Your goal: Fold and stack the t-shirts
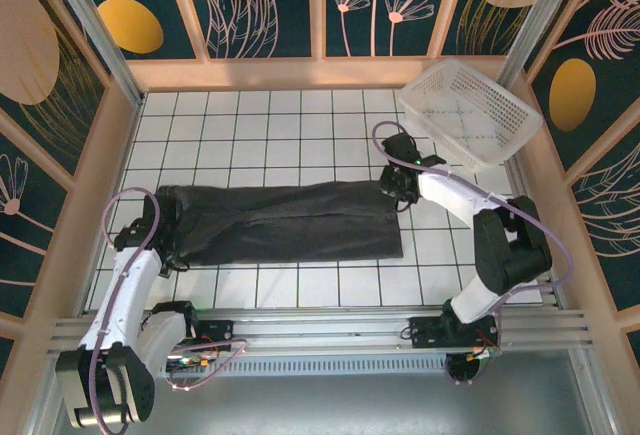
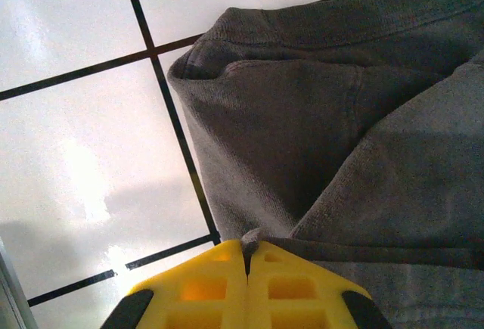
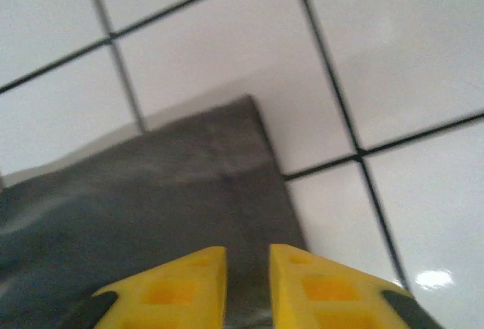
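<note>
One dark charcoal cloth (image 1: pixel 290 223) lies folded into a long band across the white tiles. My left gripper (image 1: pixel 163 213) is at the band's left end. In the left wrist view its yellow fingers (image 2: pixel 247 247) are shut on a small pinch of the cloth's (image 2: pixel 302 117) edge. My right gripper (image 1: pixel 398 185) is over the band's far right corner. In the right wrist view its fingers (image 3: pixel 248 257) stand a little apart, open, with the flat cloth (image 3: pixel 151 193) corner lying beneath them.
A white lattice basket (image 1: pixel 470 110) stands tilted at the back right corner. Wooden walls border the tiled floor on three sides, and a metal rail (image 1: pixel 320 330) runs along the near edge.
</note>
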Robot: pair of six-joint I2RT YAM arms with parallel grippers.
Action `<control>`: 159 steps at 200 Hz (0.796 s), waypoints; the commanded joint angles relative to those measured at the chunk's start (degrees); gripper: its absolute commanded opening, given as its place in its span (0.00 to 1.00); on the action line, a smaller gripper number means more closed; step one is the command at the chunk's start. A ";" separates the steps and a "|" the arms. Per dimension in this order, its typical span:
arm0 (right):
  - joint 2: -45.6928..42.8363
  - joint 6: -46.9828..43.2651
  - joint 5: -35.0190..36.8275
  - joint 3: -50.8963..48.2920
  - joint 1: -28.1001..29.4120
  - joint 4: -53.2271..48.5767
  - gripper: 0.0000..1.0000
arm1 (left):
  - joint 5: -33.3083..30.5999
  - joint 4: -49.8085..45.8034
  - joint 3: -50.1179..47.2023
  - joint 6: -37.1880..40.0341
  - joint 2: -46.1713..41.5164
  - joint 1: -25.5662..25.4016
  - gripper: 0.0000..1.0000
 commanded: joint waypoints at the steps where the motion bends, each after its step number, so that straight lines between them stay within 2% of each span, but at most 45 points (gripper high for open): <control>1: 3.84 2.36 -2.95 3.65 2.17 0.34 0.14 | -3.25 1.29 1.39 0.66 1.38 0.06 0.04; 23: 6.59 4.79 -5.77 2.89 2.43 0.88 0.00 | -3.12 2.86 2.36 1.59 2.70 0.07 0.10; 38: 7.62 5.58 -5.75 1.16 2.06 0.96 0.00 | -2.39 4.05 3.06 2.73 3.36 0.08 0.20; 49: 7.74 5.63 -5.77 -0.39 1.51 1.40 0.00 | -1.74 5.53 4.04 4.10 4.01 0.08 0.38; 78: 8.17 5.00 -5.36 -1.02 -0.89 0.38 0.00 | 0.55 9.38 9.99 9.30 9.58 0.08 0.54; 100: 8.59 4.25 -5.77 -1.08 -2.92 0.43 0.00 | 3.41 12.78 15.07 12.37 16.81 0.20 0.59; 121: 8.59 3.76 -5.74 -0.08 -3.46 0.44 0.00 | 7.65 17.52 18.88 15.32 24.47 2.03 0.56; 159: 8.99 3.83 -5.72 2.86 -2.89 0.68 0.03 | 12.16 20.56 25.64 22.00 38.51 9.60 0.54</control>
